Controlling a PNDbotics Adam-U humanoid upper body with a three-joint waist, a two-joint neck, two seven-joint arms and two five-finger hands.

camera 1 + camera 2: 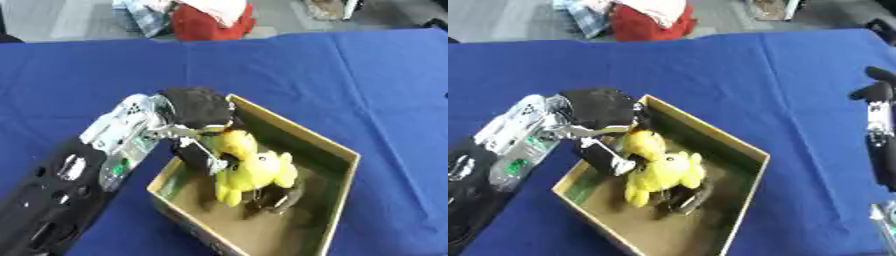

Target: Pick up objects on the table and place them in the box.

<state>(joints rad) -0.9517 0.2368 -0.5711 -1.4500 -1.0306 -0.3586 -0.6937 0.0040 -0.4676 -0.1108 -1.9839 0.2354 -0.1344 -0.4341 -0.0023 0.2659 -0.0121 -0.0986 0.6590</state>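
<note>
Left eye view: left robot hand (pixel 199 131) grips yellow plush (pixel 254 170) inside box (pixel 343 150).

Left hand (pixel 199 131) and yellow plush toy (pixel 251 167) fill far-left part and middle of box (pixel 343 165); far-right interior free. Blue table (pixel 350 75) around box open. Right hand (pixel 878 107) well apart at right edge.

Left arm: entering from 7 o'clock, reaching toward centre, forearm black and silver.
Left hand (pixel 199 131): hanging palm down at the end of that arm, fingers (pixel 203 159) curling toward 5 o'clock and pinching something yellow.
Right hand (pixel 878 125): showing at 3 o'clock in the right eye view only, fingers pointing toward 12 o'clock, resting straight, holding nothing.
</note>
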